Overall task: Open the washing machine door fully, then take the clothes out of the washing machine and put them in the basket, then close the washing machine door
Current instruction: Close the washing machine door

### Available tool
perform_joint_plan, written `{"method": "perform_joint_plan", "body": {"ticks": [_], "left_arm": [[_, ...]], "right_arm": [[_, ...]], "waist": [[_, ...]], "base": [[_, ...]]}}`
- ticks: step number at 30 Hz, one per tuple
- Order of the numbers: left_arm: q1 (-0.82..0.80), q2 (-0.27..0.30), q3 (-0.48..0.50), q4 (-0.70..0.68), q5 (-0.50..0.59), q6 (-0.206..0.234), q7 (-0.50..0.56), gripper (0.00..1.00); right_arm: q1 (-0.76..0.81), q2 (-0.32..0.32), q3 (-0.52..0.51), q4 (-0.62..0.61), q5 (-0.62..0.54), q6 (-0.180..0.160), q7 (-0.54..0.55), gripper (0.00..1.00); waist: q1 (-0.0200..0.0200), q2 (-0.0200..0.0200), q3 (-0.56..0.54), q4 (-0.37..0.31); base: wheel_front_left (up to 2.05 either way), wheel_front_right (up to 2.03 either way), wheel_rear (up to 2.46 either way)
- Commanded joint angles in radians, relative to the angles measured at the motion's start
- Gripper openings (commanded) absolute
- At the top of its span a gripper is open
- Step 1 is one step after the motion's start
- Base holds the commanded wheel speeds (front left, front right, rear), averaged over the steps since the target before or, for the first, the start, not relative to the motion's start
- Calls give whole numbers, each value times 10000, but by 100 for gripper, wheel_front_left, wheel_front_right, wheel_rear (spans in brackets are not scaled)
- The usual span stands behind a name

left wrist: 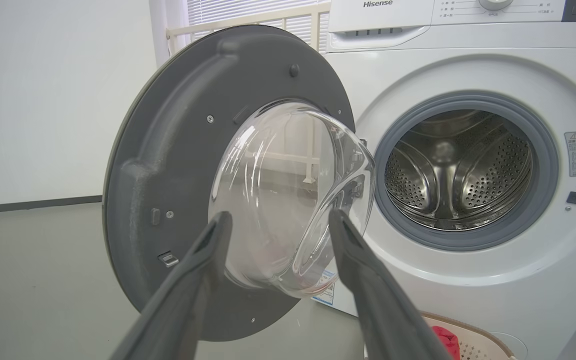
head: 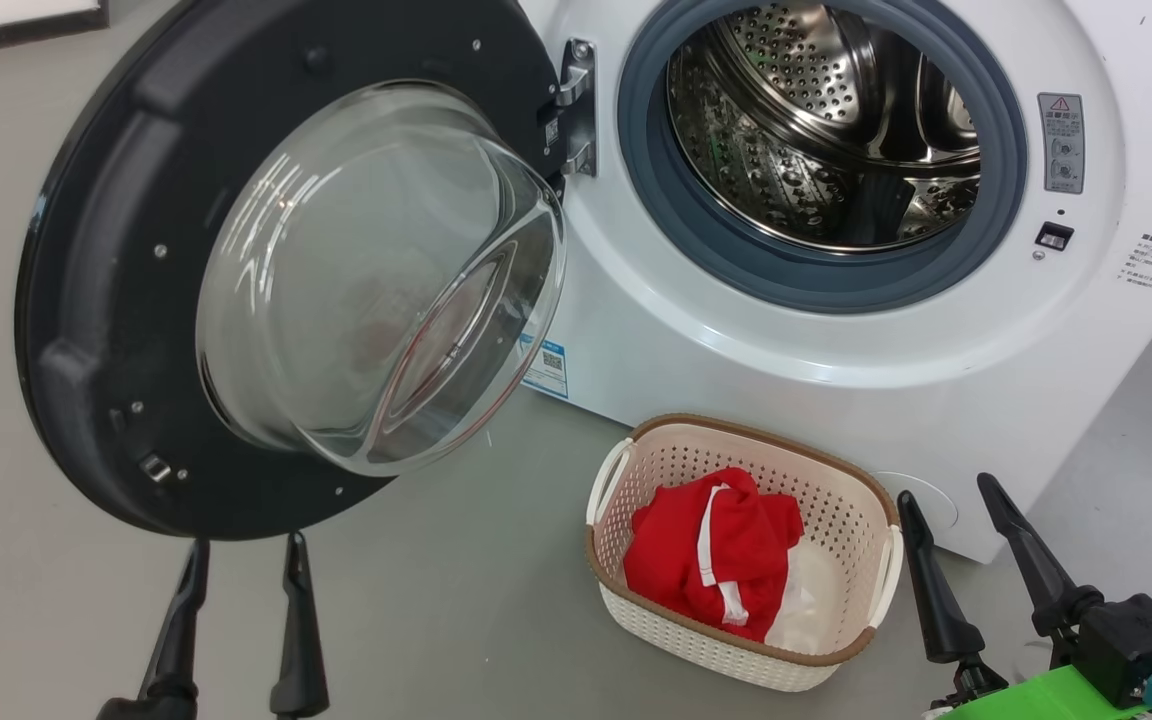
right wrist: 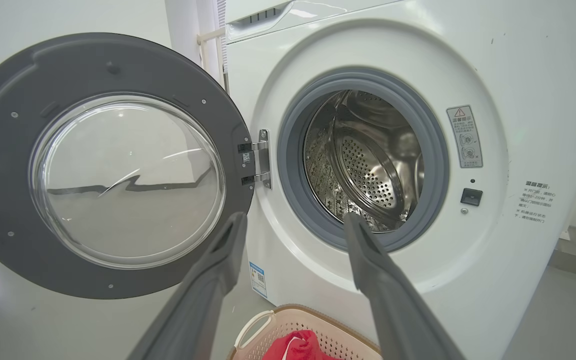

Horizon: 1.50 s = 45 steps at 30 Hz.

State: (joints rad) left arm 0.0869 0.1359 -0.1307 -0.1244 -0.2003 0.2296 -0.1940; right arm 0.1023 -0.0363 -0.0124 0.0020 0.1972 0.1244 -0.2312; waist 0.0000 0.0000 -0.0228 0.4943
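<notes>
The washing machine door stands swung wide at the left of the washing machine, and the steel drum is in open view. The red clothes lie in the basket on the floor, just before the machine. The left tool hangs below the door's black ring, fingers spread, holding nothing. The right tool is just beside the basket's right end, also spread and free

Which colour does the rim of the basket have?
The rim of the basket is brown with a woven look. The head view shows it best.
</notes>
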Motion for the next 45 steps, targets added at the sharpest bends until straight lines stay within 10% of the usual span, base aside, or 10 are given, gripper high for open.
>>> {"method": "perform_joint_plan", "body": {"ticks": [1,2,4,5,25,45], "left_arm": [[-139,92,395,-332,4,86,-58,61],[-139,92,395,-332,4,86,-58,61],[-141,77,414,-356,-45,93,-93,2],[-154,65,432,-380,-83,92,-125,0],[-2032,479,2255,-770,-1384,-287,-646,0],[-6083,1792,4767,3488,-4662,-1587,151,0]], "right_arm": [[-126,-139,278,-268,6,63,4,100],[-126,-139,278,-268,6,63,4,100],[-124,-139,274,-297,-12,63,19,100],[-120,-139,272,-309,-15,63,26,100],[-125,-139,214,-508,-176,63,270,100],[-52,-139,225,-645,-224,63,393,100]], "waist": [[0,0,17,-5],[0,0,17,-5],[0,0,40,-15],[0,0,56,-21],[0,0,252,-269],[0,0,177,-902]], "base": [[0,0,0],[0,0,0],[0,0,0],[0,0,0],[0,0,0],[0,0,0]]}}
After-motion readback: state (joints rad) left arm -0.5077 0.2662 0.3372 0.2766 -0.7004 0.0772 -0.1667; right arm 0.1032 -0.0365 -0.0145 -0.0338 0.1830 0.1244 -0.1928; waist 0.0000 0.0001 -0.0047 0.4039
